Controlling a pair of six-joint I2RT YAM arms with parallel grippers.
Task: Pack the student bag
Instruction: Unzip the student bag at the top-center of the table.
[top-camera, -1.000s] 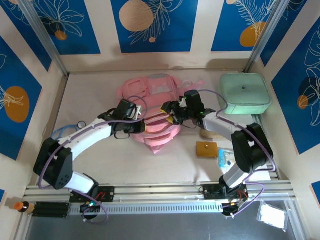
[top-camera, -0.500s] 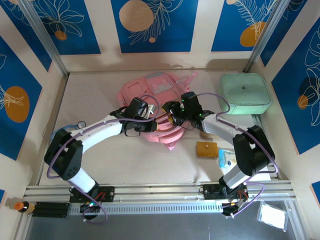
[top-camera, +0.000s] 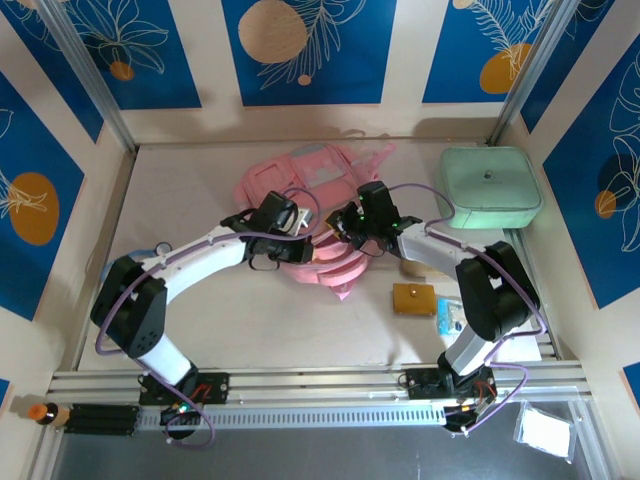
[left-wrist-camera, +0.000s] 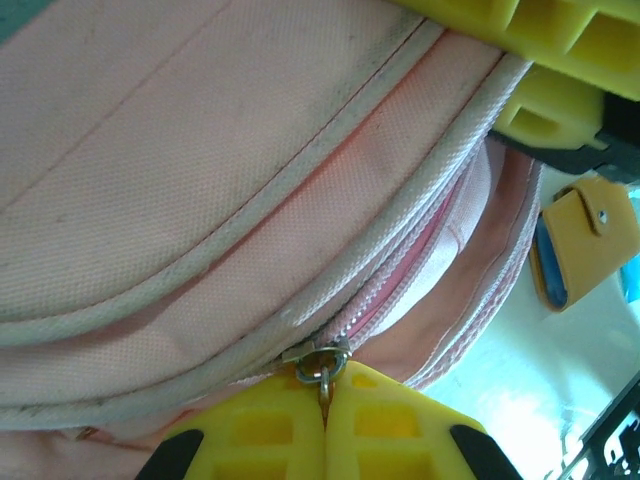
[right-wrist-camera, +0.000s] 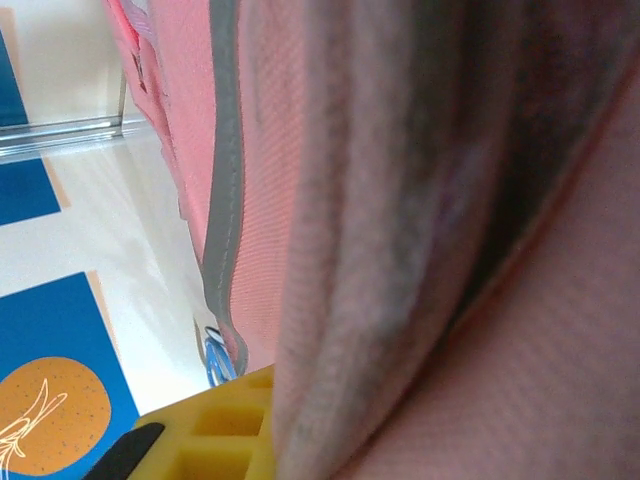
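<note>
The student bag (top-camera: 262, 182), a soft pink woven-fabric backpack with grey-white piped seams and a grey-trimmed front pocket, lies flat at mid surface, pocket side up. Its long axis runs far to near and slants slightly right at the near end. The rounded zippered end faces the arm bases, and a pink strap sticks out at the far right. Up close the cloth (left-wrist-camera: 200, 150) is a coarse canvas weave with faint dark scuffs, curved corded piping and a pink coil zip partly open. The left gripper (left-wrist-camera: 325, 420) has ribbed yellow plastic fingers pressed fully together, pinching the small metal ring zipper pull (left-wrist-camera: 320, 358) at the near side of the bag (right-wrist-camera: 450, 250). The right gripper (top-camera: 345, 225) sits at the bag's right edge. Its yellow fingers (left-wrist-camera: 545, 112) stand close either side of a piped fold of the bag's rim, closing on fabric, and that fold bulges right across the right wrist view. A tan leather-look flap pouch (top-camera: 414, 298) with a snap stud lies near-right of the bag, not touching it. A small clear-blue packet (top-camera: 450, 315) lies just beside the pouch. A mint-green rounded square case (top-camera: 490, 188), smooth and matte, sits at far right, well apart. The surface (top-camera: 180, 190) is pale beige and plain.
</note>
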